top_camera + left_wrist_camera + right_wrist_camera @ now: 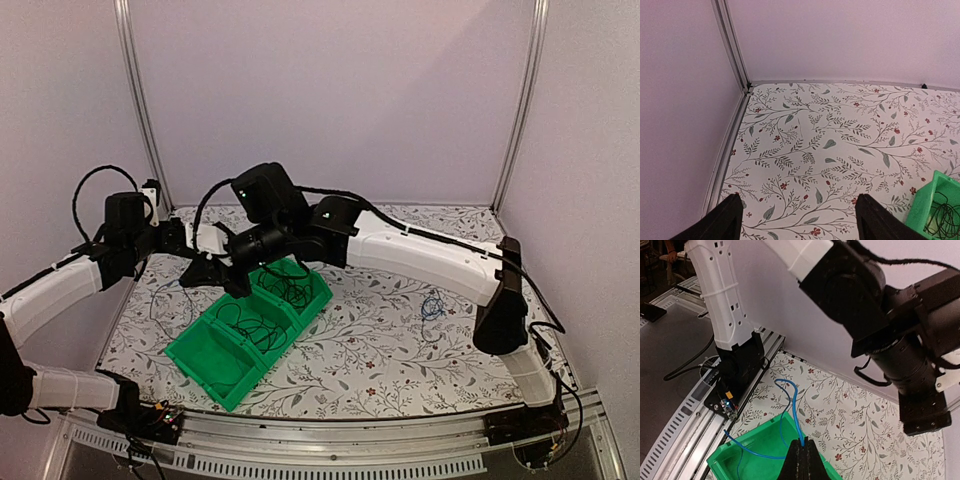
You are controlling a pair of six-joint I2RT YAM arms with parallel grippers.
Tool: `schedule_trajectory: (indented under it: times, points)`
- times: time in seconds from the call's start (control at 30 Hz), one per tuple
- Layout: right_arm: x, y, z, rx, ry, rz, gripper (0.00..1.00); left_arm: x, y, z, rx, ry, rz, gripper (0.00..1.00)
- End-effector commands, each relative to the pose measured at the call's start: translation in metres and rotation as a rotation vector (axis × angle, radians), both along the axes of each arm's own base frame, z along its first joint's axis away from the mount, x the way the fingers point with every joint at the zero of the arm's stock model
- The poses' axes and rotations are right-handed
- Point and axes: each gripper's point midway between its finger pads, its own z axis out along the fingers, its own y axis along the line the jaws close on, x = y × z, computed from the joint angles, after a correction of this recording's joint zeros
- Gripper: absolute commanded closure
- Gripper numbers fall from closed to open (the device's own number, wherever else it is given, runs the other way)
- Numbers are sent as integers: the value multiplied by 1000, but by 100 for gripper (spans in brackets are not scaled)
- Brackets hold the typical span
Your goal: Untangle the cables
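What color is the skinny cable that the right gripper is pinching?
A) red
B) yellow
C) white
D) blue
D: in the right wrist view, the right gripper is shut on a thin blue cable that hangs down into the green bin.

Cables (258,330) in bin (203,358), seemingly left of centre

Both arms (420,252) are white shells with chunky black joints (500,300), thick black cables (75,200) looping off them, tiny green LEDs (243,186), black fingers (722,222).
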Motion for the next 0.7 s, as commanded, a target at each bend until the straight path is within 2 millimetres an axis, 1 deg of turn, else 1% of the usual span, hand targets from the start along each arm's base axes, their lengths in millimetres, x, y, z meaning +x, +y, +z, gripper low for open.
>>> schedule_trajectory:
  times: [0.0, 0.03, 0.1, 0.23, 0.33, 0.43, 0.47, 0.53, 0.57, 0.63, 0.67]
  points:
    - [-2, -2, -56, -112, 23, -1, 100, 0, 2, 17, -14, -41, 0, 21]
    - [-4, -7, -67, -140, 31, 0, 100, 0, 2, 17, -14, -41, 0, 21]
    - [-8, -17, -81, -181, 31, 7, 100, 0, 1, 18, -15, -43, -3, 21]
    - [-14, -34, -101, -257, 45, 19, 100, -1, 1, 20, -18, -49, -3, 21]
    - [-13, -38, -116, -307, 60, 2, 100, -1, 1, 20, -17, -49, -3, 21]
    - [-7, -34, -123, -326, 75, -37, 100, -1, 1, 19, -17, -47, -6, 21]
    - [-6, -32, -121, -325, 82, -47, 100, -1, 1, 19, -19, -47, -7, 21]
    - [-3, -25, -127, -339, 108, -66, 100, 0, 0, 19, -20, -45, -10, 21]
    - [-3, -21, -126, -339, 113, -72, 100, 0, -1, 18, -22, -45, -12, 21]
    - [-3, -14, -133, -348, 121, -91, 100, 0, -1, 18, -25, -45, -14, 21]
    - [-4, -11, -142, -361, 119, -98, 100, 0, -2, 18, -27, -44, -17, 21]
